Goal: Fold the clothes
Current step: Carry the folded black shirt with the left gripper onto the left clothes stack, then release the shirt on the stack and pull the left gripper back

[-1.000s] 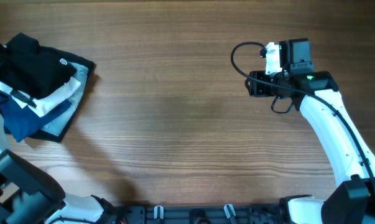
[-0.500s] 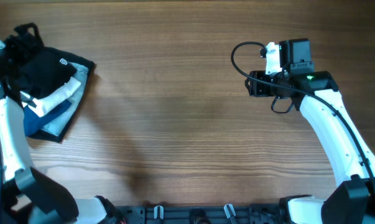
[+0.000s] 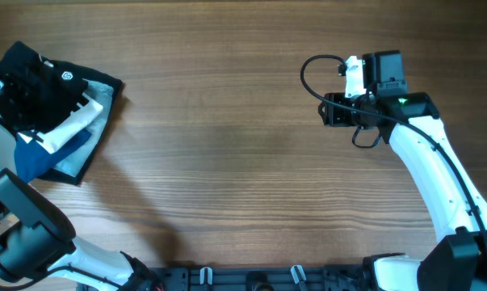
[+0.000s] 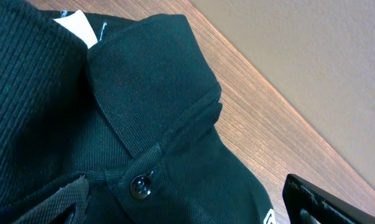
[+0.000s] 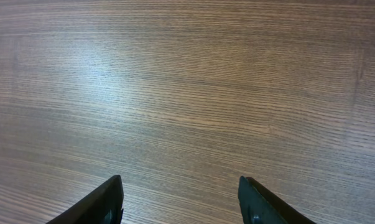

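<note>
The left gripper [image 3: 15, 90] is over the black collared shirt [image 4: 156, 93]; its fingers are wide open. The right gripper [image 5: 181, 200] has its fingers partly open over the wooden table [image 5: 187, 74].

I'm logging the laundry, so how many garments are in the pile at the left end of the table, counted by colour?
Black collared shirt: 1
White garment: 1
Blue garment: 1
Grey garment: 1
Total: 4, as far as the overlapping pile shows.
</note>
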Motion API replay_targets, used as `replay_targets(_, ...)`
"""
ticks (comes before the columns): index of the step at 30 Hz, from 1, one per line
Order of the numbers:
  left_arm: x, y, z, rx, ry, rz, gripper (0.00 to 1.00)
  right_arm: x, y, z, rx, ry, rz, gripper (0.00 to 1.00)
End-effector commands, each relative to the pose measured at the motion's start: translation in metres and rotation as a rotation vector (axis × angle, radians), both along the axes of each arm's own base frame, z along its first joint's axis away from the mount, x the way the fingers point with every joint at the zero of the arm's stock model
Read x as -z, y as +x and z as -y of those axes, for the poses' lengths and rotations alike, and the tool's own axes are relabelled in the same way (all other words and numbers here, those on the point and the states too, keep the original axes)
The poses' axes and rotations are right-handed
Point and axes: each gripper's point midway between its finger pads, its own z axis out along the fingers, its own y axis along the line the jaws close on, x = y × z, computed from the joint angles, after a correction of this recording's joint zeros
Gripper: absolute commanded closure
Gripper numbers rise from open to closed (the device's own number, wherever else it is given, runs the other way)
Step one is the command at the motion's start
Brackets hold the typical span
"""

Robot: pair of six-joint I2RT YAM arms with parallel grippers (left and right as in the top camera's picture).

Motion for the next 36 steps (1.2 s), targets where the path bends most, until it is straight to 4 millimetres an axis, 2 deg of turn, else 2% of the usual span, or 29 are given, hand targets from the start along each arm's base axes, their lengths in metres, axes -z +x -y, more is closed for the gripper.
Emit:
replay_targets(1,0.022,-0.009,-0.008,-0.034,-0.020,-0.056,0.00,-0.003,0.003,0.003,0.025,-0.003,0.006,0.40)
replay_targets(3,0.012,-0.008,-0.006,-0.030,-0.008,-0.041,0.00,-0.003,0.003,0.003,0.024,-0.003,0.007,0.39)
replay_targets(6,-0.018,-0.009,-0.005,-0.027,0.048,0.004,0.00,-0.003,0.004,0.003,0.041,0.006,0.004,0.30)
replay_targets(9,-0.047,-0.008,0.006,-0.006,0.125,0.036,0.00,-0.004,0.006,0.002,0.083,0.031,0.005,0.23)
replay_targets(12,-0.072,-0.002,0.034,0.027,0.198,0.047,0.00,-0.007,0.010,-0.002,0.088,0.060,0.018,0.09)
replay_targets(13,-0.078,0.002,0.050,0.067,0.224,0.050,0.00,-0.009,0.011,-0.005,0.077,0.079,0.022,0.04)
replay_targets(15,-0.082,0.008,0.077,0.119,0.252,0.039,0.00,-0.011,0.011,-0.010,0.062,0.105,0.024,0.01)
replay_targets(18,-0.073,0.019,0.134,0.227,0.258,-0.002,0.00,-0.012,0.010,-0.015,0.071,0.140,0.014,0.00)
replay_targets(19,-0.063,0.021,0.165,0.288,0.260,-0.042,0.00,-0.012,0.011,-0.013,0.094,0.148,0.012,0.00)
replay_targets(22,-0.049,0.015,0.205,0.369,0.251,-0.107,0.00,-0.014,0.016,-0.004,0.159,0.171,0.015,0.00)
replay_targets(24,-0.037,0.004,0.228,0.427,0.230,-0.170,0.00,-0.016,0.023,0.013,0.203,0.175,0.036,0.00)
replay_targets(27,-0.010,-0.030,0.240,0.449,0.157,-0.341,0.00,-0.015,0.024,0.047,0.281,0.169,0.032,0.00)
replay_targets(30,0.007,-0.064,0.235,0.429,0.090,-0.489,0.00,-0.006,0.008,0.068,0.300,0.147,-0.032,0.00)
replay_targets(33,0.012,-0.093,0.231,0.425,0.053,-0.592,0.00,0.004,-0.015,0.083,0.347,0.138,-0.130,0.00)
replay_targets(36,0.001,-0.111,0.234,0.452,0.057,-0.612,0.00,0.005,-0.029,0.089,0.372,0.139,-0.175,0.00)
